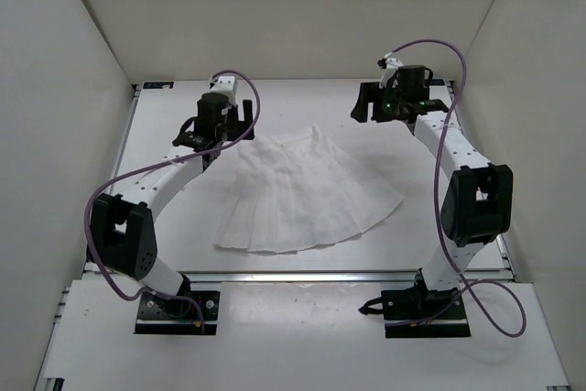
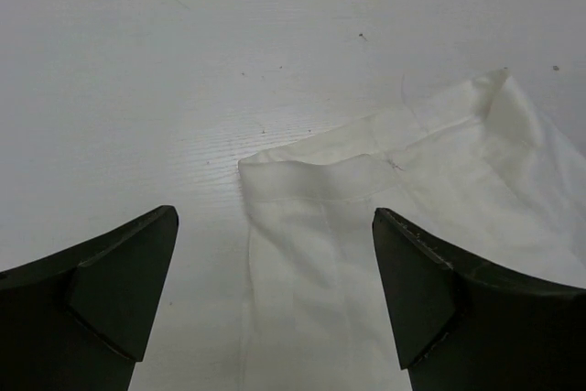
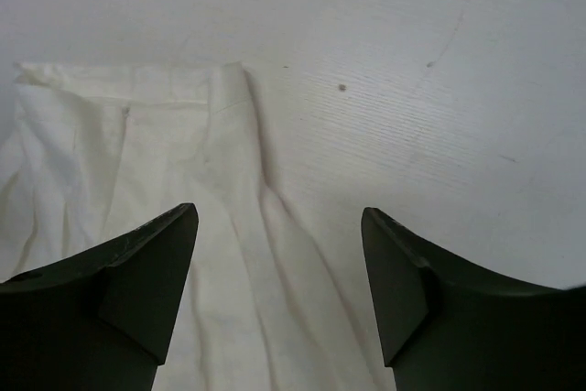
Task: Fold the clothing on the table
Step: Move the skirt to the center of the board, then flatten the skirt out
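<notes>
Two arms are bolted at the near edge of the bench, one on each side. Between them lies one white pleated skirt, spread flat, its wide hem nearest and its narrow waistband farthest. Past it are two hands. The left hand hangs over the waistband's left corner, its two fingers well apart with nothing clamped. The right hand hangs near the right corner over the cloth's edge and bare bench, its two fingers also apart, gripping nothing.

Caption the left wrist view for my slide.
Open left gripper hovers over a waistband corner of the skirt on the table.
</notes>
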`<state>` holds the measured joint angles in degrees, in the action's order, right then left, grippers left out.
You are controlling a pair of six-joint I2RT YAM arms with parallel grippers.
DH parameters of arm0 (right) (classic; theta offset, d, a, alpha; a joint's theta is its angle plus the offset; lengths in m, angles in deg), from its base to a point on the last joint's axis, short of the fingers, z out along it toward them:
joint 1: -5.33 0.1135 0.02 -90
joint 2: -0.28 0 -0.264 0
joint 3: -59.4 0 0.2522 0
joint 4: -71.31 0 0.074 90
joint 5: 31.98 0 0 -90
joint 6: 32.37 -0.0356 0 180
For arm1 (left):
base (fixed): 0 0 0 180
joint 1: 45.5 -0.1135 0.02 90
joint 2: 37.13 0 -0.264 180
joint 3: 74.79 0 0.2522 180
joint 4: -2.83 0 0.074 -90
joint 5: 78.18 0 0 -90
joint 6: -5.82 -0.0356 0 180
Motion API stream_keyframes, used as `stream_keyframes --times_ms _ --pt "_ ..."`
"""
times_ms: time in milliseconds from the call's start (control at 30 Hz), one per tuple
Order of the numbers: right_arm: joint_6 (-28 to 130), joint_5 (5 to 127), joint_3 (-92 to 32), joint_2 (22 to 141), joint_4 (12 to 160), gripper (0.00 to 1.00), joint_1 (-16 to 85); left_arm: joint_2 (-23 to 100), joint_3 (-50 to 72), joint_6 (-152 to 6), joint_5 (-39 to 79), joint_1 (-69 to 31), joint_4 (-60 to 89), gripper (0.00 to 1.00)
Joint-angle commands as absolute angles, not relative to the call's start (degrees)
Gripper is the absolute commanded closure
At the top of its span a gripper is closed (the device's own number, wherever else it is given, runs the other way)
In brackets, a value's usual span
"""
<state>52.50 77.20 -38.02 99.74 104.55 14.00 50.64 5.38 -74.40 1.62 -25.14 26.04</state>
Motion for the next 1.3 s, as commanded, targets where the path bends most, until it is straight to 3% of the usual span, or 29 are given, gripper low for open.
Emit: stream_keyframes --times_ms 0,133,400,533,600,767,900,1000,1267 --pt "55.42 80.69 -37.07 104.67 103.79 0.31 12.37 51.37 1.91 -71.36 4.16 -26.69 24.06 0.03" --pt "57.27 83.06 -37.41 107.23 104.93 0.40 13.68 54.36 1.12 -67.83 7.06 -26.34 25.82 0.09" --pt "59.04 84.65 -38.21 111.46 110.47 0.48 14.91 58.05 -1.17 -62.21 10.84 -25.63 31.53 0.16" --pt "59.82 81.23 -37.76 112.59 114.59 0.58 16.05 56.92 -3.19 -60.89 11.38 -26.52 32.50 0.20" --pt "59.82 77.64 -38.38 113.30 117.14 0.67 17.37 56.74 -3.72 -59.75 11.12 -26.60 33.81 0.22" --pt "58.51 74.81 -37.77 114.01 121.36 0.78 18.51 55.60 -3.81 -59.22 10.76 -25.55 38.12 0.27" --pt "57.80 73.58 -35.22 112.52 121.45 0.84 19.22 54.80 -5.21 -58.96 9.62 -24.76 39.53 0.52" --pt "55.17 72.53 -31.71 110.94 120.40 0.94 19.92 53.75 -6.53 -58.60 9.27 -25.11 39.88 0.73" --pt "51.13 69.01 -20.55 105.31 119.61 1.00 20.98 51.64 -8.39 -59.22 8.48 -25.20 39.79 0.79"
